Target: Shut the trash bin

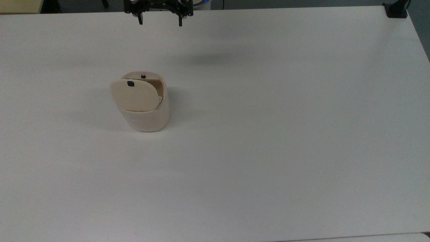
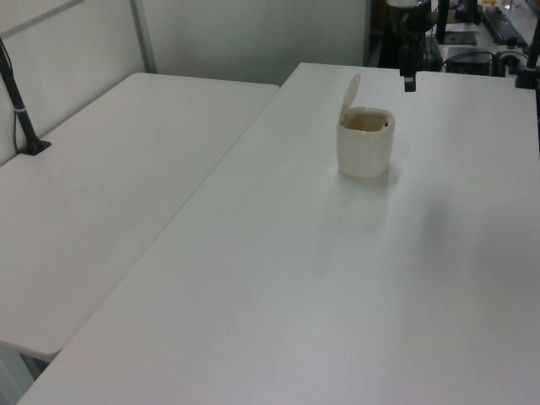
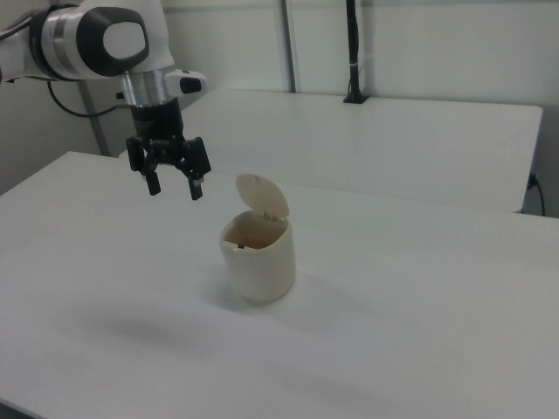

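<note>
Counter (image 1: 268,151): white, broad, carries the one task object. A second white table (image 2: 110,169) adjoins it on the left view's left; in the right view the same table (image 3: 393,140) lies behind the counter, with a black post (image 3: 353,52) clamped at its far edge.

Arm (image 3: 96,39): white Franka links with dark joint rings, entering from the right view's upper left, wrist pointing down.

Trash bin (image 1: 145,114): cream-beige, rounded-square body, standing upright on the counter, in the top view's left half and somewhat above mid-height. In the left view the trash bin (image 2: 365,142) sits toward the far end of the counter. In the right view the trash bin (image 3: 258,259) is near the centre.

Lid (image 3: 262,198): hinged up, standing nearly vertical at the far rim in the right view; mouth of the bin exposed. In the top view the lid (image 1: 134,95) covers much of the opening from that angle, with a small black square mark (image 1: 130,83) near its upper edge.

Gripper (image 3: 173,187): black, two fingers spread apart, nothing between them. It hangs in the air above the counter, well apart from the bin, toward the right view's left. In the top view the gripper (image 1: 160,23) is at the top edge.
</note>
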Action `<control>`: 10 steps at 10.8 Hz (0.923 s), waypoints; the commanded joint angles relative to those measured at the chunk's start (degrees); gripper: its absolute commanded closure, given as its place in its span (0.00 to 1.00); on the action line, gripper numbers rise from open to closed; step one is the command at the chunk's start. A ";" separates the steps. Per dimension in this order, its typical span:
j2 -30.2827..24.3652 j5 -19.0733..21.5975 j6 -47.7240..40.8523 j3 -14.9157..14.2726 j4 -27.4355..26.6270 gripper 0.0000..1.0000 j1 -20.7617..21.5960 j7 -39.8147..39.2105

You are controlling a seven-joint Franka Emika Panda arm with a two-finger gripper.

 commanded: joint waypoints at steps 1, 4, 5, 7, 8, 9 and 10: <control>-0.65 -0.47 -0.35 -0.46 -0.35 0.00 0.49 1.23; -0.65 -0.47 -0.18 -0.54 -0.26 0.00 0.31 1.23; -0.65 -0.47 -0.18 -0.54 0.08 0.00 0.22 1.23; -0.65 -0.47 -0.09 -0.54 0.18 0.00 0.22 1.23; -0.65 -0.47 -0.09 -0.54 0.09 0.00 0.13 1.23; -0.65 -0.47 -0.09 -0.54 0.09 0.00 0.13 1.23; -0.65 -0.47 -0.09 -0.54 0.09 0.00 0.13 1.23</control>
